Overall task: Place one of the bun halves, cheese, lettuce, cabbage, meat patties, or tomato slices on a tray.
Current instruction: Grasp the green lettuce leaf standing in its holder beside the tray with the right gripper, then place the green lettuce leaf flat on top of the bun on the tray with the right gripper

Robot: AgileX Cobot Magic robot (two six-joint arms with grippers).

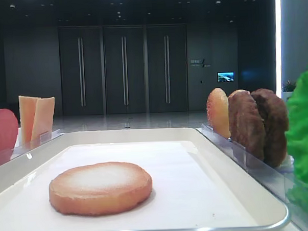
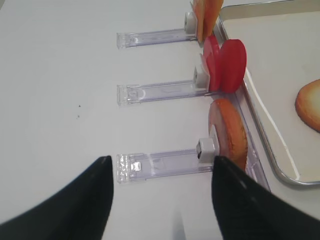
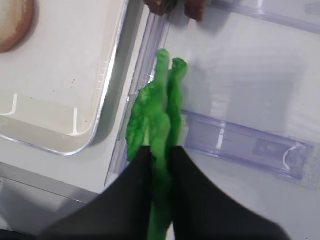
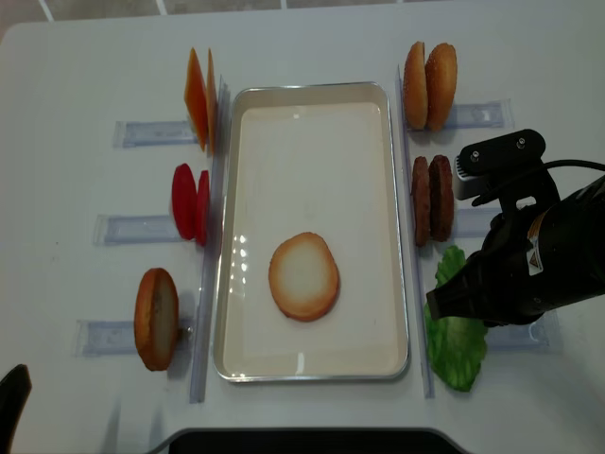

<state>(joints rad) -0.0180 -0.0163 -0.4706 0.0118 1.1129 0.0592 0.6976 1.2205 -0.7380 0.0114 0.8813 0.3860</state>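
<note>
The lettuce [image 3: 155, 115] stands on edge in its clear holder right of the tray [image 4: 312, 90], and my right gripper [image 3: 161, 150] is shut on its near edge. From above, the lettuce [image 4: 454, 345] shows below the black right arm [image 4: 515, 265]. One bun half [image 4: 303, 275] lies flat on the tray, pale face up. My left gripper [image 2: 161, 161] hangs open over the table, nothing between its fingers, next to an upright bun half [image 2: 230, 132]. Cabbage is out of view.
Clear racks flank the tray. The left side holds cheese [image 4: 198, 99], tomato slices [image 4: 189, 201] and a bun half [image 4: 156, 319]. The right side holds two bun halves [image 4: 430, 85] and meat patties [image 4: 432, 199], close behind the lettuce.
</note>
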